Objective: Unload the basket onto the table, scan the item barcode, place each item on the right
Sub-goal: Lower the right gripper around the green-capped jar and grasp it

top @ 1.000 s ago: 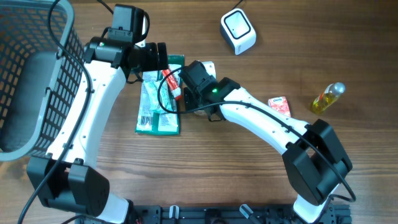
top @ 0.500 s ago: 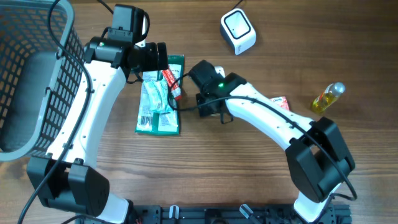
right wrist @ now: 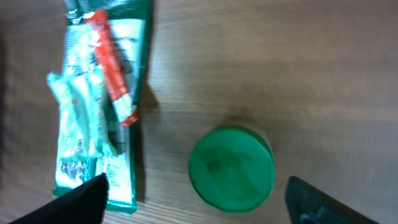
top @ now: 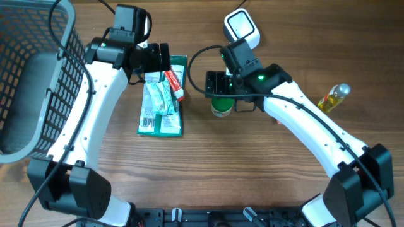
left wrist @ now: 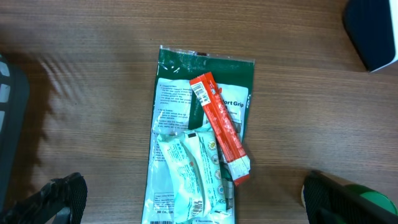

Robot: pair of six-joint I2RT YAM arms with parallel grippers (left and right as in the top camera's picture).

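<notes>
The left hand (left wrist: 196, 196) hangs open over the stacked packets (left wrist: 186, 155), and the right hand (right wrist: 198, 198) hangs open above the green-lidded jar (right wrist: 231, 168).

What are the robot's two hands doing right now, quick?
Left gripper: open, empty, over the packets.
Right gripper: open, empty, above the green-lidded jar.

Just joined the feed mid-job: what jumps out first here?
The stack of green and white packets topped by a red stick, left of centre under the left gripper. Beside it, a green-lidded jar stands under the open right gripper, near the white scanner.
</notes>
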